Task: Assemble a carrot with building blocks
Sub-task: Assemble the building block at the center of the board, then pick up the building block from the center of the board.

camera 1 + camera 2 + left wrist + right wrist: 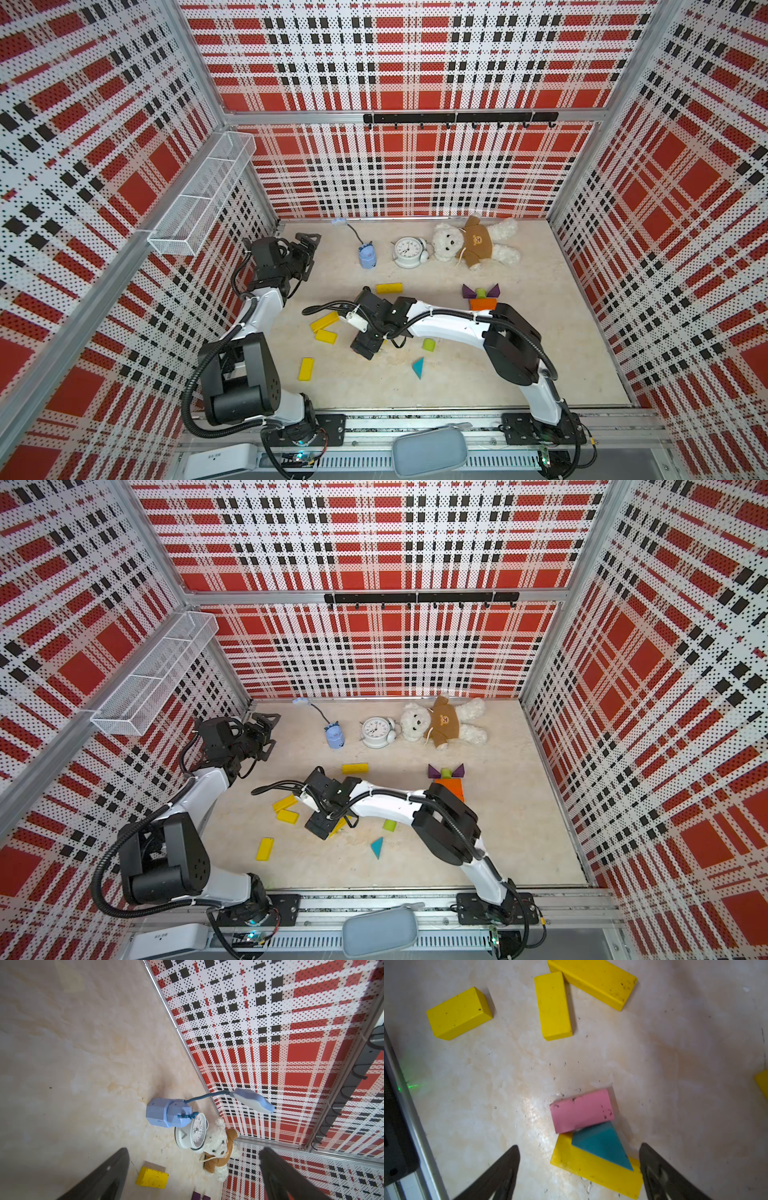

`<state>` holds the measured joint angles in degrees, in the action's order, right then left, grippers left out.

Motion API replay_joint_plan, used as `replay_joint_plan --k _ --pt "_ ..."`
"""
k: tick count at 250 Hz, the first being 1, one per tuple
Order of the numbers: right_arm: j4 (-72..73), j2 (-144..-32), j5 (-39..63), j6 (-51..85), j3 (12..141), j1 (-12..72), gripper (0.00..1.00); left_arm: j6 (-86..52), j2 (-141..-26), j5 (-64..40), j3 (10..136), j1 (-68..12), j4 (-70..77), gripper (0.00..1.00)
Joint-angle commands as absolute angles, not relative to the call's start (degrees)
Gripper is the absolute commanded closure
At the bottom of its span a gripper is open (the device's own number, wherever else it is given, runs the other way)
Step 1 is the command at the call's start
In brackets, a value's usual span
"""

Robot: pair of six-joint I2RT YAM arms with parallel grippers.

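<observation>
Nine o'clock of the lime stub (429, 345), the right gripper's (579, 1146) wide jaws straddle a teal triangle (602, 1147): likely light, rigid, slick; pinch mid-sides.

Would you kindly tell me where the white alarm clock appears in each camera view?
Both top views: white alarm clock by the back wall, between blue lamp and teddy bear.
Left wrist: clock partly behind the lamp's base, beside the bear.
Right wrist: not in it.
Shared landmark: the teddy bear.
</observation>
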<state>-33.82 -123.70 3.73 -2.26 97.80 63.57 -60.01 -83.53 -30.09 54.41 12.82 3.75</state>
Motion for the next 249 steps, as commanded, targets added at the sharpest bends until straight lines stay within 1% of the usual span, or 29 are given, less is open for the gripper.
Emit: replay_joint_plan --k 1,23,52,61,97,125,174,209,233,249 --pt "-35.4 -127.3 5.1 -7.5 102.7 63.4 0.08 -61.4 -83.0 -31.3 53.6 13.2 6.1 0.01" --pt "-36.5 -129.9 5.1 -8.3 105.0 63.4 0.1 -61.6 -83.1 -31.1 53.4 12.9 6.4 0.0" --pt "-39.2 -133.1 5.8 -8.6 108.1 63.4 0.17 -61.8 -83.2 -31.3 53.4 13.0 6.6 0.0" --pt "-39.8 -133.6 5.5 -8.5 108.7 63.4 0.18 -61.8 -83.3 -31.3 53.3 13.0 6.7 0.01" --pt "-39.8 -133.5 6.1 -8.3 107.9 63.4 0.2 -62.1 -83.4 -31.6 53.3 13.1 7.0 0.01" --pt "-39.9 -133.0 6.8 -8.6 106.9 63.4 0.21 -62.4 -83.5 -31.8 53.2 13.2 7.3 0.01" --pt "-39.2 -133.9 5.5 -8.8 106.3 63.4 0.34 -62.8 -83.5 -32.1 53.0 13.0 7.9 0.01" --pt "-38.8 -134.3 4.8 -8.3 106.4 63.4 0.37 -62.9 -83.5 -32.2 52.9 12.8 8.1 0.0" --pt "-37.7 -133.3 4.1 -8.1 105.4 63.4 0.37 -63.1 -83.6 -32.3 52.9 12.7 8.2 0.01" --pt "-37.4 -132.6 3.0 -7.6 105.2 63.4 0.4 -63.0 -83.6 -32.3 52.9 12.6 8.3 0.01"
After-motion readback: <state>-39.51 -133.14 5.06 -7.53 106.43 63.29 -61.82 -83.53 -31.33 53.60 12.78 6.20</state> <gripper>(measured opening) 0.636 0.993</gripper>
